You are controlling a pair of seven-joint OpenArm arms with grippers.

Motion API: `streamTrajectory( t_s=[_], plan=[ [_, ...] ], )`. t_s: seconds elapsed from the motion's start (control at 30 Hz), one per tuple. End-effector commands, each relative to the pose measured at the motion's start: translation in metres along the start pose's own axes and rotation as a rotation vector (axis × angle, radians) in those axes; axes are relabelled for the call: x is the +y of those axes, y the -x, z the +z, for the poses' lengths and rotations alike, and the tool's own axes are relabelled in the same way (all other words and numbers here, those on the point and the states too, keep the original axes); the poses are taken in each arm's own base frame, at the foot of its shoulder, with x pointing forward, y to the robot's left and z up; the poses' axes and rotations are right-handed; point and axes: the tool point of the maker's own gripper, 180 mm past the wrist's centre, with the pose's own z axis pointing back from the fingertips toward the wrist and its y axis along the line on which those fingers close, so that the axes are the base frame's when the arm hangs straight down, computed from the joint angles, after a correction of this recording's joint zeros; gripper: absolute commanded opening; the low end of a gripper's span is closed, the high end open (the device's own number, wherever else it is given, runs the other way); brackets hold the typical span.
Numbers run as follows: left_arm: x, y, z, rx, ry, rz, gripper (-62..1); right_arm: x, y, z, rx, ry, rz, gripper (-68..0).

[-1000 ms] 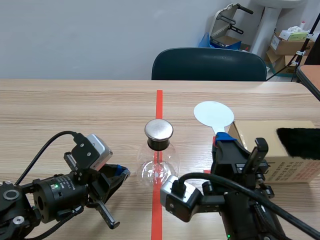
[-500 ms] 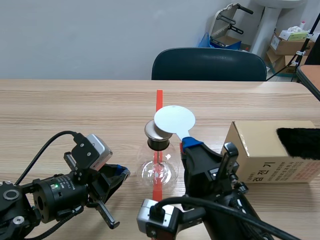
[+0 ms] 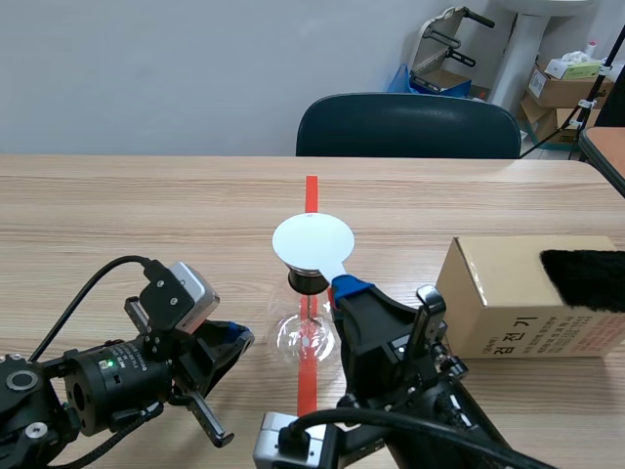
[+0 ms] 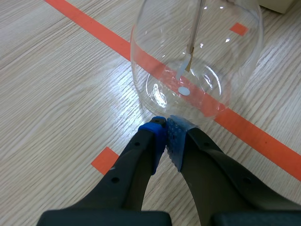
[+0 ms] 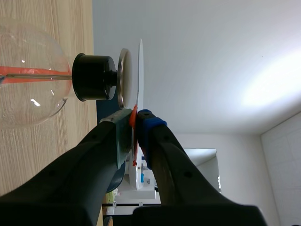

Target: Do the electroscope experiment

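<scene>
Toward the left edge of the pale wooden table (image 3: 146,215) the left gripper (image 4: 167,128) lies low, its two fingers pressed together on nothing and their tips right at the foot of the clear round glass flask (image 3: 309,330). The flask stands on the orange-red tape line at the middle of the table, nearer the near edge. I can't tell whether the tips touch the glass, but any forward twitch there would likely nudge or skid it. On its neck sit a black stopper (image 5: 94,76) and a round metal plate (image 5: 123,77). Over that plate hangs a flat white round disc (image 3: 312,241), pinched by its thin handle in the right gripper (image 5: 136,123). The right wrist view shows only a sliver of gap between disc and plate. The worry, to my eye, is a push too far: the disc would press on the plate and could tip the top-heavy flask or shove it off the line. The pinch is on a very thin handle, so the disc might also twist or slip. Near the right edge, a brown cardboard box (image 3: 508,303) carries a black furry cloth (image 3: 586,278), well apart from all this.
</scene>
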Motion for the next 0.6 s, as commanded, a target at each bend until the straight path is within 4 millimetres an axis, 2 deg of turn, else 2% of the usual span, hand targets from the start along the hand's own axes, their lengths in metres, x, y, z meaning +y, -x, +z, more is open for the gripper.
streamTrajectory(
  t_s=[0.0,0.57],
  plan=[
    [-0.0016,-0.0074,-0.0011,-0.027,0.004,0.004,-59.4,-0.0037,0.0039,0.0,0.003,0.016,0.011,-66.7],
    [-0.0016,-0.0074,-0.0011,-0.027,0.004,0.004,-59.4,-0.0036,0.0062,0.0001,0.015,0.015,0.011,-66.7]
  ],
)
